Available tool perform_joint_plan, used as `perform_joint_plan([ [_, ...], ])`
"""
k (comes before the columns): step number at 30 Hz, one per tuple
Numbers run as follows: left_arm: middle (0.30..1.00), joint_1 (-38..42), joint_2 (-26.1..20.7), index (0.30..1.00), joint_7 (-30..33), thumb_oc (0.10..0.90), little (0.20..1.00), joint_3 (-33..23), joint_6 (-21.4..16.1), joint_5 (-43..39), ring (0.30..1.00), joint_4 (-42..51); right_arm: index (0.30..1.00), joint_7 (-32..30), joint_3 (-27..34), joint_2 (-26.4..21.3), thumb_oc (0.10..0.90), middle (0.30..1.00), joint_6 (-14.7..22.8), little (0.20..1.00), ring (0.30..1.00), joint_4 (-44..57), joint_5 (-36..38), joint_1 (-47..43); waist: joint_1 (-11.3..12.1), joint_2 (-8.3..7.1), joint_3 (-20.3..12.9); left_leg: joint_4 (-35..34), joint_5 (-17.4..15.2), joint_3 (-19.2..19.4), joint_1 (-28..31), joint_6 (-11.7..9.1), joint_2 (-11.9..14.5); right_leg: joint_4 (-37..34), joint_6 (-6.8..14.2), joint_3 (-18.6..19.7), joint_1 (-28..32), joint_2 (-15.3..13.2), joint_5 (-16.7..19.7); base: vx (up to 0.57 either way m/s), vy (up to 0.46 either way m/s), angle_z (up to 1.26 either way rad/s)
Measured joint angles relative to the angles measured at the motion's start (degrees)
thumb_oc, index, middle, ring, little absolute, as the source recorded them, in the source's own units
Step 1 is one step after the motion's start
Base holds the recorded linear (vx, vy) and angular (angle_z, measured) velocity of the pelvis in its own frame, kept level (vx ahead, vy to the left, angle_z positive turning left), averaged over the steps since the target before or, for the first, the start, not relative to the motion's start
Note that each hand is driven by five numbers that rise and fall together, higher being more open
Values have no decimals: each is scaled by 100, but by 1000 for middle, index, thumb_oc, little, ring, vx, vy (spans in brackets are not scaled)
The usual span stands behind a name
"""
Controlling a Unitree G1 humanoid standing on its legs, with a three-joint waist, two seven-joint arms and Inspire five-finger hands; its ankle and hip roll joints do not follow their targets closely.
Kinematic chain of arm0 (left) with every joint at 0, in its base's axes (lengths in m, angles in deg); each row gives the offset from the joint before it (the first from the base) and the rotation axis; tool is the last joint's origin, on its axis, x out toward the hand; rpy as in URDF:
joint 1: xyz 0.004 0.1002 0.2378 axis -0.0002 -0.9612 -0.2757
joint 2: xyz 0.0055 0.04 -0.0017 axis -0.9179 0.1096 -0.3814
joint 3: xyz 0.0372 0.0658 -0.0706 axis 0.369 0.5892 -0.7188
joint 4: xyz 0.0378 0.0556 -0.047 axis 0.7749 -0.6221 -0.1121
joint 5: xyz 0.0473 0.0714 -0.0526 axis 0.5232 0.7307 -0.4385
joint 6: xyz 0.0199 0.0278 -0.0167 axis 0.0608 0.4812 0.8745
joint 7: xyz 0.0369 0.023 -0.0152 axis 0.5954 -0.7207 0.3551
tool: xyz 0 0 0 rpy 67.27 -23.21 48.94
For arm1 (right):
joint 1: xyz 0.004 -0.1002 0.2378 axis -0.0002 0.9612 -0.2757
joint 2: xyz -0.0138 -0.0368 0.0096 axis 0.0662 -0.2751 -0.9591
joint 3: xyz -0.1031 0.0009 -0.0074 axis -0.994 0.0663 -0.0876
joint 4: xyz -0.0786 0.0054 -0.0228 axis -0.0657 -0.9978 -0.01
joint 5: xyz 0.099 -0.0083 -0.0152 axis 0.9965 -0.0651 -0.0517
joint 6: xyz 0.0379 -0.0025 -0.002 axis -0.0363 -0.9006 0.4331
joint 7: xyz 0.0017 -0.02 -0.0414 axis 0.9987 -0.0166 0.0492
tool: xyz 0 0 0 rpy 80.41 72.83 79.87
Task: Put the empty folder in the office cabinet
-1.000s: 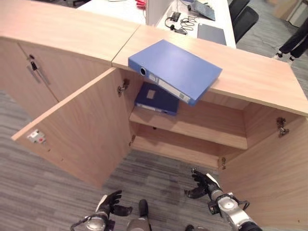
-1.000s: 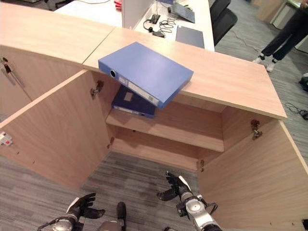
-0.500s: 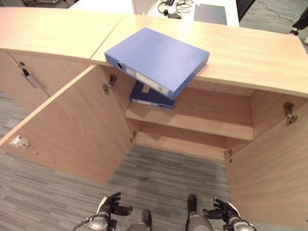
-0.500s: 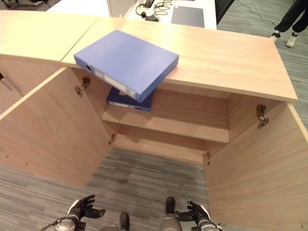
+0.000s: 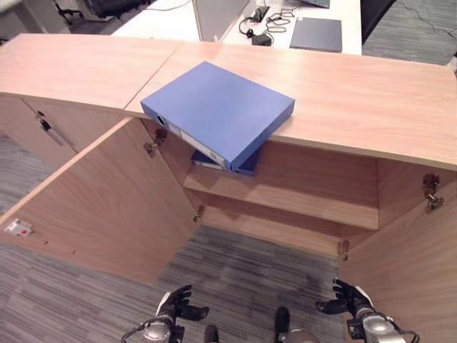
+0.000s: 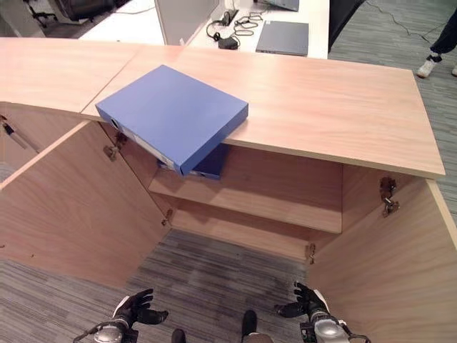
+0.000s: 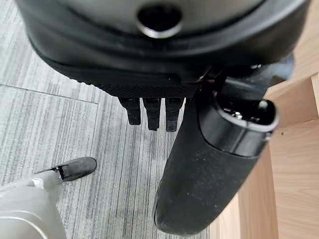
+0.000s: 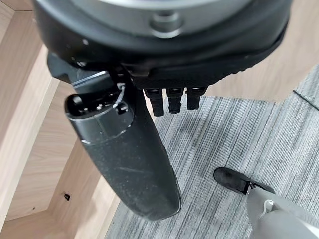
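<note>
1. Folder (image 5: 218, 112): blue, flat on the cabinet top (image 5: 357, 93), one corner jutting over the front edge above the open compartment. Spine with ring hole faces front-left. Held by neither hand.
2. Second folder (image 5: 246, 169): blue, lying on the shelf (image 5: 285, 204) at its left end, mostly hidden under the overhanging folder.
3. Cabinet (image 6: 285, 214): light wood, both doors swung wide. Left door (image 5: 107, 207) open towards the left, right door (image 5: 407, 264) open towards the right. Lower compartment below the shelf shows nothing inside.
4. Neighbouring cabinet (image 5: 43, 128): at left, door shut, dark handle on its front.
5. Left hand (image 5: 175, 306): low over the grey carpet (image 5: 235, 279), well apart from the folder, in front of the left door. Fingers loosely spread, holding nothing; same in the left wrist view (image 7: 209, 164).
6. Right hand (image 5: 350, 300): low over the carpet, near the right door's lower edge. Fingers relaxed and parted, holding nothing; same in the right wrist view (image 8: 129, 154).
7. Desk (image 5: 214, 18): white, behind the cabinet, carrying a dark laptop (image 5: 318, 33) and a tangle of cables (image 5: 260, 16).
8. Person's shoe (image 6: 427, 67): on the floor at far right, behind the cabinet.
</note>
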Motion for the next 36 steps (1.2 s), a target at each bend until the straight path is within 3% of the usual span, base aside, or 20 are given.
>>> perform_joint_plan([
  [1, 900, -32, 7, 900, -5, 800, 900, 2, 9, 1, 900, -46, 900, 10, 0, -4, 800, 900, 4, 900, 900, 1, 0, 34, -17, 17, -20, 1, 86, 10, 1, -148, 1, -30, -60, -9, 27, -1, -25, 141, -133, -4],
  [3, 900, -126, 11, 900, -8, 800, 900, 9, 24, 3, 900, -48, 900, 12, 2, -14, 800, 900, 5, 900, 900, 2, 0, 81, -28, 103, -72, 2, 135, 35, -10, -184, 41, -40, -92, 4, 4, 80, -38, 125, -144, -5],
  [6, 900, -139, 14, 900, -6, 800, 900, 5, 23, 4, 900, -77, 900, 55, -4, 7, 800, 900, -7, 900, 900, -18, 0, 205, -38, 89, -89, 171, 351, 17, -216, -212, 27, -2, -157, 42, -97, 106, -89, 159, -209, 15],
  [8, 900, 10, 6, 900, -5, 800, 900, -2, 21, 5, 900, -153, 900, 106, -5, 35, 800, 900, -9, 900, 900, -18, -3, 268, -18, -117, -79, 670, 541, 26, -616, -217, -107, 88, -297, 86, -228, -46, -86, 101, -138, 7],
  [10, 900, 20, 10, 900, -26, 800, 900, 101, 64, 6, 900, -285, 900, 127, -6, 46, 800, 900, -10, 900, 900, -26, -4, 304, -11, -231, -65, 1867, 421, 85, -1130, -189, -122, 148, -411, 120, -214, -88, -65, 118, -153, -16],
  [12, 900, -7, 8, 900, -82, 800, 900, 127, 71, 6, 900, -325, 900, 136, -8, 48, 800, 900, -7, 900, 900, -27, -3, 324, -10, -316, -74, 2135, 720, 60, -1246, -201, -107, 310, -406, 265, -210, -62, -183, 119, -109, -11],
  [14, 900, 84, 5, 900, -105, 800, 900, 155, 68, 6, 900, -314, 900, 127, -10, 51, 800, 900, -18, 900, 900, -152, -4, 335, 13, -424, -48, 2515, 799, 129, -1385, -189, -34, 302, -547, 216, -266, -72, -150, 126, -5, -15],
  [15, 900, 77, 16, 900, -120, 800, 900, 187, 74, 9, 900, -327, 900, 122, -39, 53, 800, 900, -41, 900, 900, -232, -3, 292, 31, -438, -43, 3003, 720, 383, -1511, -84, 59, 305, -555, 187, -253, -37, -152, 191, 38, -26],
  [16, 900, 60, 25, 900, -126, 800, 900, 202, 70, 14, 900, -352, 900, 115, -57, 43, 800, 900, -57, 900, 900, -244, -4, 252, -25, -478, -20, 3046, 701, 536, -1556, -61, 159, 270, -539, 178, -212, -9, -184, 256, 71, -10],
  [18, 900, 179, 49, 900, -125, 800, 900, 206, 70, 17, 900, -454, 900, 88, -95, 53, 800, 900, -97, 900, 900, -348, -6, 282, 0, -481, -26, 2709, 710, 805, -1512, -42, 141, 175, -541, 172, -172, 15, -182, 187, 98, 5],
  [20, 900, 184, 48, 900, -125, 800, 900, 206, 67, 17, 900, -446, 900, 81, -135, 52, 800, 900, -117, 900, 900, -365, -8, 286, 19, -530, -1, 2512, 680, 835, -1500, -18, 131, 165, -539, 169, -175, 33, -182, 221, 138, -4],
  [21, 900, 177, 48, 900, -122, 800, 900, 228, 67, 22, 900, -474, 900, 75, -248, 56, 800, 900, -122, 900, 900, -378, -13, 290, 55, -483, -23, 1846, 599, 699, -1365, -97, 114, 177, -528, 270, -183, 140, -180, 214, 114, -9],
  [23, 900, 211, 48, 900, -117, 800, 900, 346, 59, 26, 900, -534, 900, 71, -311, 103, 800, 900, -122, 900, 900, -414, -19, 230, 255, -439, -26, 825, 580, 357, -1216, -69, 21, 63, -525, 439, -184, 220, -174, 232, 111, -30],
  [25, 900, 161, 59, 900, -118, 800, 900, 377, 59, 8, 900, -581, 900, 90, -371, 117, 800, 900, -108, 900, 900, -414, -25, 161, 454, -414, -12, 227, 585, -77, -1023, -77, -30, 56, -515, 690, -182, 315, -162, 117, 52, -54],
  [27, 900, 123, 70, 900, -116, 800, 900, 369, 17, 11, 900, -554, 900, 86, -462, 121, 800, 900, -104, 900, 900, -435, -40, 109, 549, -346, -8, 71, 581, -333, -869, -94, -65, 43, -520, 828, -120, 395, -160, 89, 77, -54],
  [29, 900, 137, 71, 900, -116, 800, 900, 386, 21, 60, 900, -563, 900, 98, -465, 119, 800, 900, -72, 900, 900, -379, -162, 84, 584, -272, -6, 271, 564, -227, -750, -17, -91, 3, -505, 798, -37, 404, -107, 94, 150, -42],
  [31, 900, 146, 77, 900, -119, 800, 900, 390, 23, 193, 900, -553, 900, 98, -464, 96, 800, 900, -47, 900, 900, -355, -233, 90, 446, -172, -16, 330, 344, -156, -654, 157, -139, -62, -456, 802, 17, 371, 30, 62, 124, -10],
  [33, 900, 108, 71, 900, -116, 800, 900, 389, 19, 255, 900, -531, 900, 112, -480, 87, 800, 900, -58, 900, 900, -355, -235, 106, 467, -96, -30, 160, 141, -81, -535, 365, -180, -62, -372, 897, -24, 344, 73, 30, 85, -17],
  [34, 900, 180, 22, 900, -105, 800, 900, 387, 31, 280, 900, -481, 900, 134, -508, 151, 800, 900, -70, 900, 900, -367, -243, 116, 464, -118, 55, -3, -14, 1, -421, 665, -318, -91, -186, 1031, -33, 226, 136, 36, 96, -23],
  [36, 900, 125, -11, 900, -103, 800, 900, 380, 36, 298, 900, -428, 900, 175, -528, 247, 800, 900, -103, 900, 900, -388, -253, 161, 465, -168, 54, -3, -84, 77, -365, 839, -506, -80, 14, 1217, 9, 66, 175, 44, 97, -10],
])
